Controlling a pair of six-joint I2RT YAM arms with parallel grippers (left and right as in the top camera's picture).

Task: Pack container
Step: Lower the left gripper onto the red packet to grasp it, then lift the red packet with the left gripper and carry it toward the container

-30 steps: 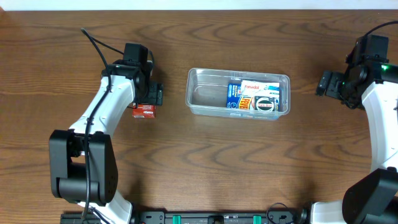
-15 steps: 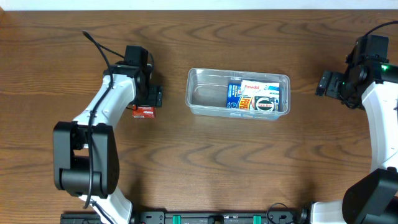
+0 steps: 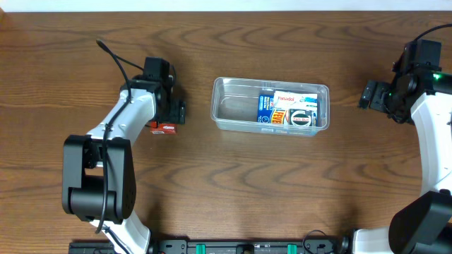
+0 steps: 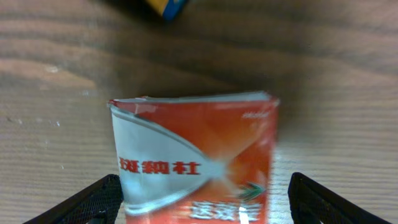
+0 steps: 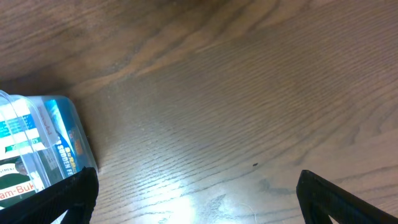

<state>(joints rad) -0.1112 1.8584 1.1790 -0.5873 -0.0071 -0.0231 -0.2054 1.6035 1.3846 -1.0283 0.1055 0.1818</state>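
Observation:
The container [image 3: 233,107] is a clear plastic tub at the table's middle. It holds a blue box [image 3: 266,107], a white box [image 3: 296,99] and a round dark-topped item [image 3: 302,118]. Its corner also shows in the right wrist view [image 5: 74,134]. A red and white box [image 3: 165,128] lies on the table left of the tub. My left gripper [image 3: 168,120] is open and straddles that box [image 4: 199,155], with the right finger clear of it. My right gripper [image 3: 369,94] is open and empty, right of the tub [image 5: 196,186].
The wooden table [image 3: 282,183] runs across the whole view. A blue and yellow corner of another item [image 4: 166,6] shows at the top edge of the left wrist view, beyond the red box.
My left arm has shifted slightly toward the front, settling lower over the red box, which is now more covered. The right arm and the tub have not moved.

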